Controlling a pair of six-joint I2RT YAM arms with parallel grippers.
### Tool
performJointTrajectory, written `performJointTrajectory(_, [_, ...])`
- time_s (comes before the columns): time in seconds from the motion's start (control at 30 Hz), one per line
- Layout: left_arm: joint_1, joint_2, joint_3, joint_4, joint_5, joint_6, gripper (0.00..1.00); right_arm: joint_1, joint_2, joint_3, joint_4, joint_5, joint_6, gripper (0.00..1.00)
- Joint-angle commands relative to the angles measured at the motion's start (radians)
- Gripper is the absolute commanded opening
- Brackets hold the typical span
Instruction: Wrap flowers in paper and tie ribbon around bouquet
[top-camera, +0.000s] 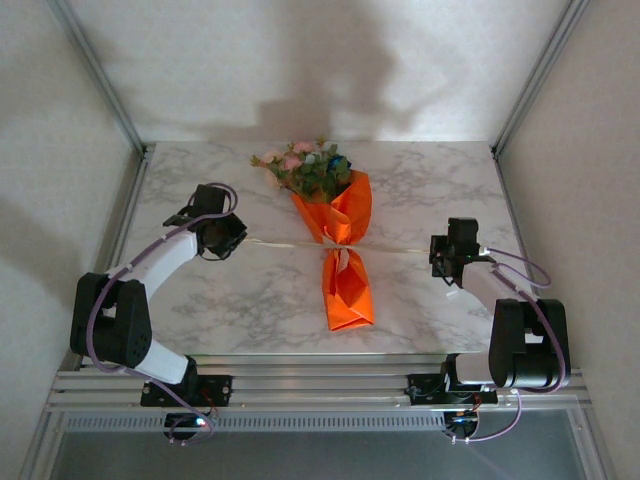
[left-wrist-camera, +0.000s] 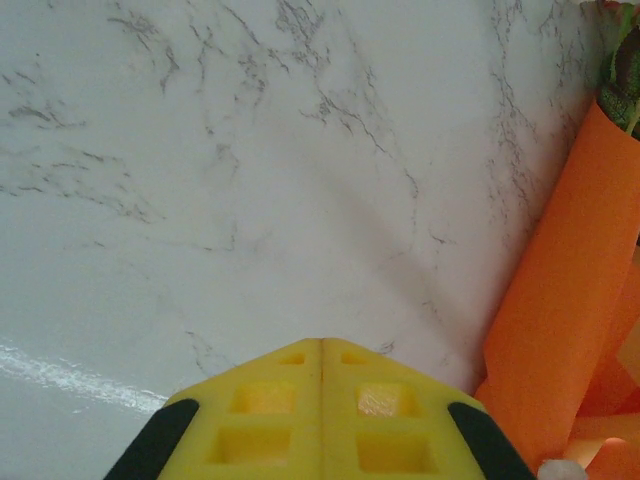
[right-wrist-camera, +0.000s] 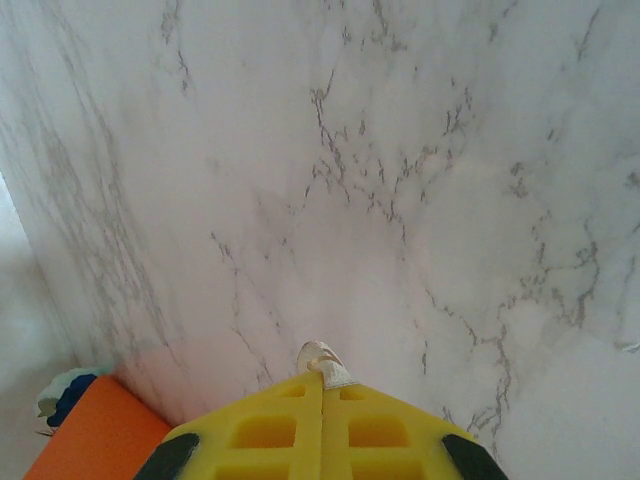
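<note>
Centrally, flowers (top-camera: 305, 165) inside orange paper (top-camera: 347, 295) cone, ribbon (top-camera: 400, 249) around waist

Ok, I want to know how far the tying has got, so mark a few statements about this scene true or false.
1. The flowers sit inside the paper. True.
2. The ribbon lies loose beside the paper. False: it crosses the paper's waist, stretched toward both grippers.
3. The right gripper is shut on a ribbon end. True.
4. The left gripper is open. False: it is shut.
5. The flowers point at the arm bases. False: they point to the far edge.
</note>
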Motion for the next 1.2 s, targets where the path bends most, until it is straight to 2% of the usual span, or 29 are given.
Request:
performJointTrajectory(0.0, [0.045,-0.016,-0.012,-0.042,-0.069,0.028,0.0,-0.041,-0.015,-0.016,-0.04,0.077,-0.031,0.0])
performJointTrajectory(0.83, [0.073,-0.014,-0.02,-0.037,-0.049,0.033,0.0,-0.074,-0.009,-0.006,-0.048,0.069,-0.059,0.0])
performJointTrajectory(1.0, [0.073,-0.014,-0.031,-0.023,-0.026,0.023,0.0,-0.074,0.008,0.034,-0.073,0.023,-0.092,0.0])
performJointTrajectory(1.03, [0.071,-0.018,-0.034,-0.02,-0.018,0.016,0.0,-0.074,0.005,0.053,-0.108,0.019,-0.105,0.03])
performJointTrajectory(1.1, [0.067,-0.027,-0.036,-0.02,-0.008,0.008,0.0,-0.074,-0.013,0.079,-0.163,0.024,-0.123,0.19])
performJointTrajectory(1.17, [0.059,-0.039,-0.033,-0.019,0.001,0.004,0.0,-0.073,-0.041,0.107,-0.228,0.033,-0.129,0.29])
